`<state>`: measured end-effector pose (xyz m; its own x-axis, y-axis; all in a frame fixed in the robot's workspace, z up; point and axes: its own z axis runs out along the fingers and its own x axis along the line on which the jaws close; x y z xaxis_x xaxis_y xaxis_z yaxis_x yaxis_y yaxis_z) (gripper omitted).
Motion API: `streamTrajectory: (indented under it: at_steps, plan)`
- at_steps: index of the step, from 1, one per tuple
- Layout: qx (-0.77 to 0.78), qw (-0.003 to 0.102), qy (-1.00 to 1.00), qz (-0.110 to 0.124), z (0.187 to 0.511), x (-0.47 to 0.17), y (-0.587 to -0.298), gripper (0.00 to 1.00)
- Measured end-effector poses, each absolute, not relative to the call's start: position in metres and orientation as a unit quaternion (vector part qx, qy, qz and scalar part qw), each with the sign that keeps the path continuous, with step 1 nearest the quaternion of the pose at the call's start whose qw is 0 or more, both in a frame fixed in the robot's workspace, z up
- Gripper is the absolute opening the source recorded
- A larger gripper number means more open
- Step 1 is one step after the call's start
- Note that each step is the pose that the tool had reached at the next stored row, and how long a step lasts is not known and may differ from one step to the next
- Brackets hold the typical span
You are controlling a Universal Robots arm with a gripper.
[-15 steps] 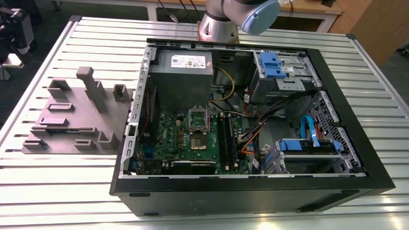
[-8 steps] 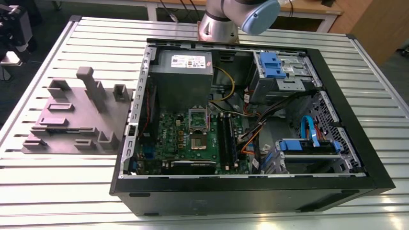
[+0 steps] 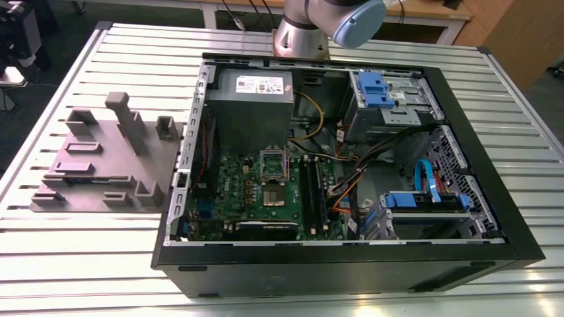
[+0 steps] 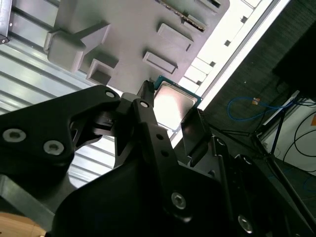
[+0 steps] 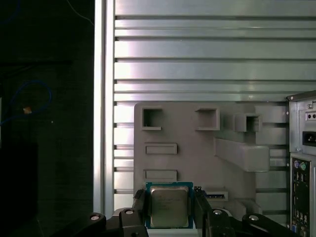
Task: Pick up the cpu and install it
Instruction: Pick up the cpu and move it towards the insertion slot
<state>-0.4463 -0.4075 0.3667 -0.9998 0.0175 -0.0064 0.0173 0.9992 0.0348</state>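
Gripper (image 5: 170, 213) pinches the cpu (image 5: 170, 205), silver-lidded with a green rim, over the grey tray (image 5: 197, 165). Its fingers (image 4: 193, 131) hide one corner.

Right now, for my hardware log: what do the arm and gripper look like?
The arm is a silver-grey metal tube with a pale blue joint cap. The gripper is matte black, with angular linked fingers and silver screw heads.

This is a robotics lab or workshop: a robot arm (image 3: 308, 26) stands on a slatted aluminium table (image 3: 79, 264) by an open computer case (image 3: 352, 274) and a grey fixture plate (image 3: 105, 165). Its gripper (image 5: 170, 217) clasps the cpu (image 5: 170, 205); wooden benches (image 3: 423, 10) and loose cables (image 4: 247, 103) lie beyond.
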Motion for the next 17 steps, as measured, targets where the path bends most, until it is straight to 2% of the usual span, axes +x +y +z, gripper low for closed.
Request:
streamTrajectory:
  at_steps: [17]
  plan:
    - [0.009,0.003,1.0,0.017,0.367,-0.427,-0.407,0.47]
